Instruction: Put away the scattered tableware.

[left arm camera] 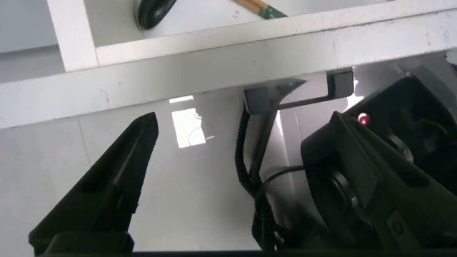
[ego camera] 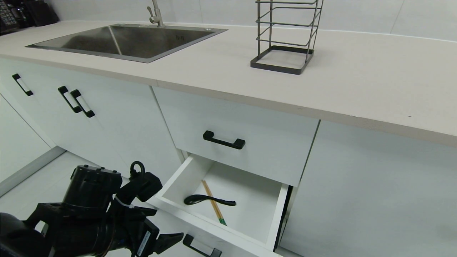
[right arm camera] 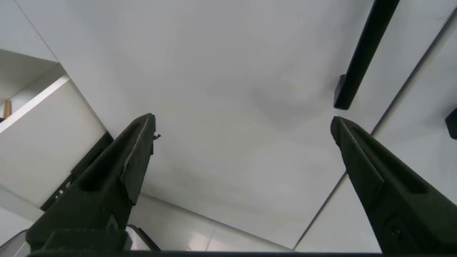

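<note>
The lower drawer point(ego camera: 276, 217) stands pulled out. Inside it lie a black spoon point(ego camera: 200, 200) and wooden chopsticks point(ego camera: 213, 204) with a green tip, the spoon's handle crossing them. My left gripper point(ego camera: 166, 242) hangs low in front of the drawer, just left of its black handle point(ego camera: 200, 248), open and holding nothing. In the left wrist view, the spoon point(left arm camera: 156, 11), the chopstick tip point(left arm camera: 258, 8) and the drawer handle point(left arm camera: 300, 96) lie beyond the two fingers. My right gripper point(right arm camera: 246, 185) is open and empty, facing a white cabinet front with a black handle point(right arm camera: 360, 61).
Above the open drawer is a shut drawer with a black handle point(ego camera: 224, 140). The countertop point(ego camera: 357, 89) carries a steel sink point(ego camera: 128, 41) with a tap and an empty wire rack point(ego camera: 285, 35). White cabinet doors with black handles point(ego camera: 76, 101) run to the left.
</note>
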